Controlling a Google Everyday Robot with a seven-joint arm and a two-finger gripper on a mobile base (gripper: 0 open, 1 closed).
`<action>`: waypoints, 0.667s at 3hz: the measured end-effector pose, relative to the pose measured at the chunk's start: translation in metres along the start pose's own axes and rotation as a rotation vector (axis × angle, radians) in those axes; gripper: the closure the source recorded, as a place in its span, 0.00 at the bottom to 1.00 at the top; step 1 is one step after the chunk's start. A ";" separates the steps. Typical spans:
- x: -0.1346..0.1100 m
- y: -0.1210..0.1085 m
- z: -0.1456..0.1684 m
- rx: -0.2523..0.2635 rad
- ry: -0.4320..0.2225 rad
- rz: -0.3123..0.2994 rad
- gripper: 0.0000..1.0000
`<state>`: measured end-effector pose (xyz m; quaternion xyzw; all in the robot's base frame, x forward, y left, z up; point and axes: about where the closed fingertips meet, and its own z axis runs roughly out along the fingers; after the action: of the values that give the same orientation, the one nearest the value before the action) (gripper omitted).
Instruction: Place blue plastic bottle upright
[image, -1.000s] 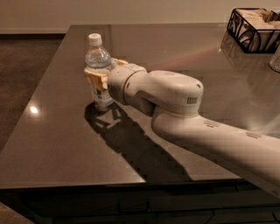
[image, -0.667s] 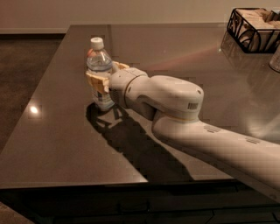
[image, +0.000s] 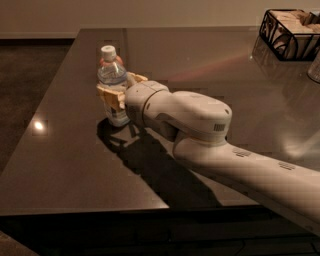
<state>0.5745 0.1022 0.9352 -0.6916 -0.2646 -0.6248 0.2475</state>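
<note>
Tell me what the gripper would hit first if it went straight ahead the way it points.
The blue plastic bottle, standing upright in the gripper; past it only dark table seems to lie that way.

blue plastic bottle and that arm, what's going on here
The robot's one arm reaches across the dark table, and its gripper is opening around the middle of the blue plastic bottle. The bottle stands upright, white cap on top, and its base looks to be resting on the table near the left side. A wire basket sits at the far right corner.
</note>
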 end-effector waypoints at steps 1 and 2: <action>0.001 -0.001 0.000 0.002 0.001 -0.002 0.13; 0.002 -0.003 0.001 0.003 0.001 -0.003 0.00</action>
<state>0.5735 0.1048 0.9367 -0.6905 -0.2666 -0.6251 0.2478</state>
